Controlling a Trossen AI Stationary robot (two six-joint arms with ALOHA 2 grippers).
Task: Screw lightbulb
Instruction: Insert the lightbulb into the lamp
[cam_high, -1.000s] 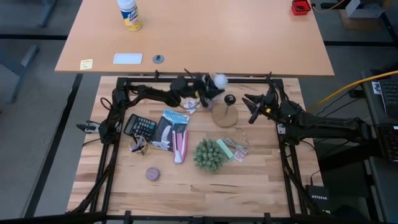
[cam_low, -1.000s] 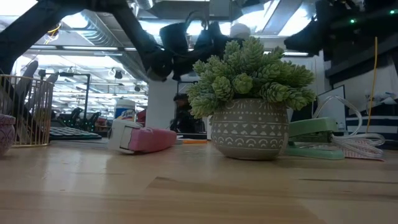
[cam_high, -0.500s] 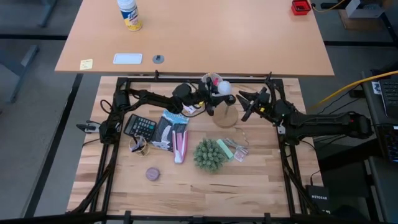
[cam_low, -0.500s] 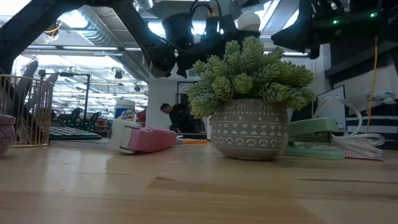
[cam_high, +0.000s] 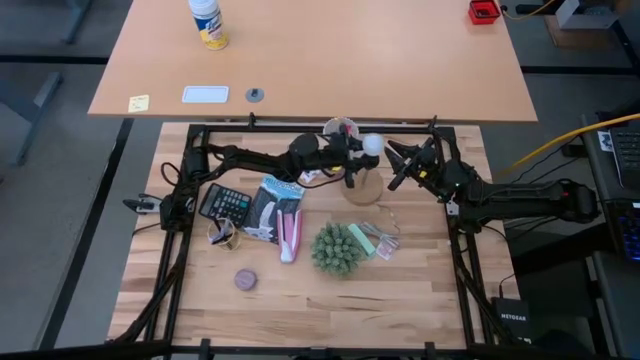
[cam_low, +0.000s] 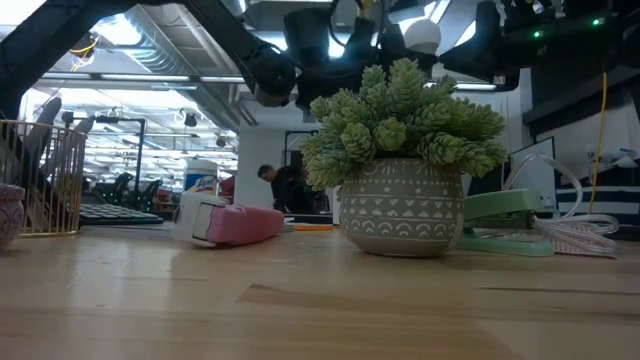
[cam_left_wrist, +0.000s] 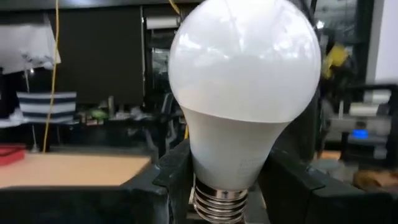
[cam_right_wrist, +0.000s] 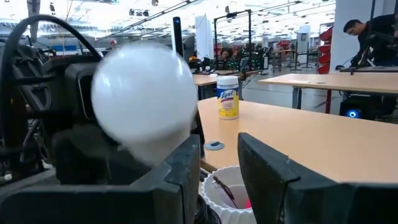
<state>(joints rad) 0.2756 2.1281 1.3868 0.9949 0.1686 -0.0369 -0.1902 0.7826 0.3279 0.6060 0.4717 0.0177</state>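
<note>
The white frosted lightbulb (cam_high: 372, 145) is held by my left gripper (cam_high: 357, 157), which is shut on it above the round wooden disc with the black socket (cam_high: 363, 187) at the table's far middle. The bulb fills the left wrist view (cam_left_wrist: 244, 74), its silver screw base (cam_left_wrist: 217, 200) back between the fingers. In the low view the bulb (cam_low: 422, 35) is high above the table. My right gripper (cam_high: 392, 166) is open and empty just right of the bulb, and its fingers (cam_right_wrist: 186, 171) point at the bulb (cam_right_wrist: 144, 93). My left gripper pinches the bulb's narrow neck (cam_left_wrist: 200, 163), just above the screw base, between its two fingers (cam_left_wrist: 166, 182). The fingers come from the table's left and lie along the bulb. The round glass end sticks out past the fingertips toward my right gripper. The bulb is clear of the socket and table.
A white cup (cam_high: 340, 128) stands at the far edge behind the disc. A potted green plant (cam_high: 337, 250), a green stapler (cam_high: 365, 238), a pink tool (cam_high: 290, 235), a calculator (cam_high: 225, 203), a wire basket (cam_high: 222, 235) and a brownish puck (cam_high: 245, 280) lie nearer.
My left gripper has carried the bulb toward the table's right edge and a little nearer, from beside the white cup to above the wooden disc, still shut on it. My right gripper has edged toward the bulb and stays open.
</note>
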